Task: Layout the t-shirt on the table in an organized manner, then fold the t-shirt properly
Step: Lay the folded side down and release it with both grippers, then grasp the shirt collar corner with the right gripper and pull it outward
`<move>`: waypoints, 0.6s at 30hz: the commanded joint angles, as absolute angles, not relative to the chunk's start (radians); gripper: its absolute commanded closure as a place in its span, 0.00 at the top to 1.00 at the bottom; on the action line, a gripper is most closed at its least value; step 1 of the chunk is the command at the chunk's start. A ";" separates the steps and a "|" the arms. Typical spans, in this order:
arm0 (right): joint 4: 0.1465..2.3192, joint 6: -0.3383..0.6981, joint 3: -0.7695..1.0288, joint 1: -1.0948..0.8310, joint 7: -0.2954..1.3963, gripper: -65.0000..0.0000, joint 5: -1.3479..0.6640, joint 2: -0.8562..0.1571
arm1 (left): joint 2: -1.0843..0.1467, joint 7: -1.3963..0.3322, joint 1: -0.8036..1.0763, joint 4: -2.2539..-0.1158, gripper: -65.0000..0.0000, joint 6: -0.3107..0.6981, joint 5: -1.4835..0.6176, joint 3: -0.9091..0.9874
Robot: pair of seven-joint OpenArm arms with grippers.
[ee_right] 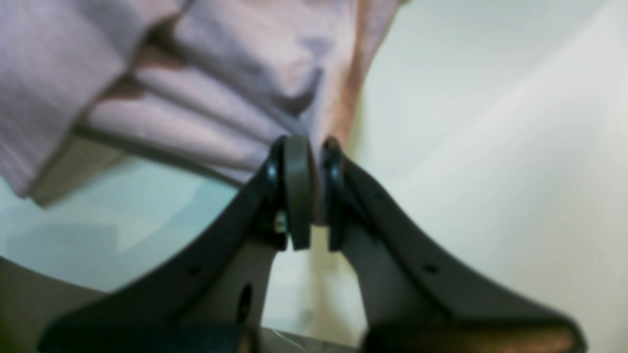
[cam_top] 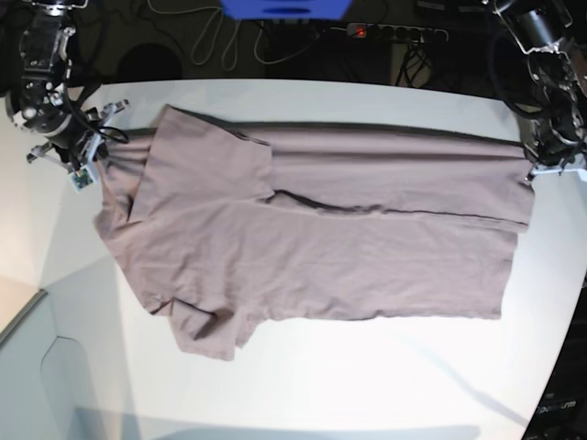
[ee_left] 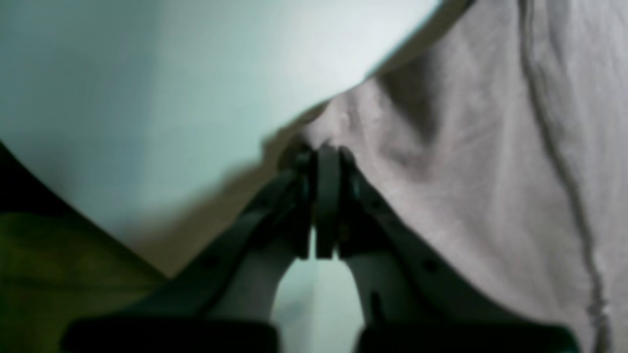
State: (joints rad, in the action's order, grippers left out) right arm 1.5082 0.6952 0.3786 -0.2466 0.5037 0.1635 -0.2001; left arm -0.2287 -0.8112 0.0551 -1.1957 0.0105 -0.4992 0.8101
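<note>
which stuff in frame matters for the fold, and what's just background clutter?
Job:
t-shirt, spread out, one side folded over
table
left gripper, shut on the t-shirt edge
right gripper, shut on the t-shirt edge

Lying about:
cables behind the table
power strip
blue object

1. My base view looks almost straight down from high above, taking in the whole white table (cam_top: 303,385) and the full spread of the t-shirt (cam_top: 312,238), with both arms at the far corners.
2. My left wrist view sits just behind the left gripper (ee_left: 321,152), very close to the cloth's edge (blurred).
3. My right wrist view rides behind the right gripper (ee_right: 314,147), equally near.
4. All three share the shirt and the tabletop beneath it.
</note>
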 commanded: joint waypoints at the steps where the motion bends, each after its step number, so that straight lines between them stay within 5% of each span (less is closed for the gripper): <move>1: 1.524 0.698 0.398 -0.252 0.483 0.00 0.168 -0.208 | -0.243 -0.785 0.059 -1.218 0.00 0.005 -0.492 0.832; 8: 1.524 0.698 0.438 -0.275 0.463 0.02 0.168 -0.189 | -0.228 -0.788 0.073 -1.245 0.00 0.007 -0.492 0.849; 15: 1.577 0.698 0.541 -0.308 0.456 0.38 0.168 -0.133 | -0.228 -0.796 0.073 -1.237 0.00 0.007 -0.492 0.848; 18: 1.646 0.698 0.631 -0.309 0.456 0.45 0.166 -0.067 | -0.228 -0.796 0.073 -1.236 0.00 0.007 -0.492 0.845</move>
State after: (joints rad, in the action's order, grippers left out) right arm 1.6287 0.6949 0.6292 -0.3084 0.4744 0.1799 -0.0559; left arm -0.2050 -0.8124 0.0803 -1.2205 0.0097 -0.4923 0.8417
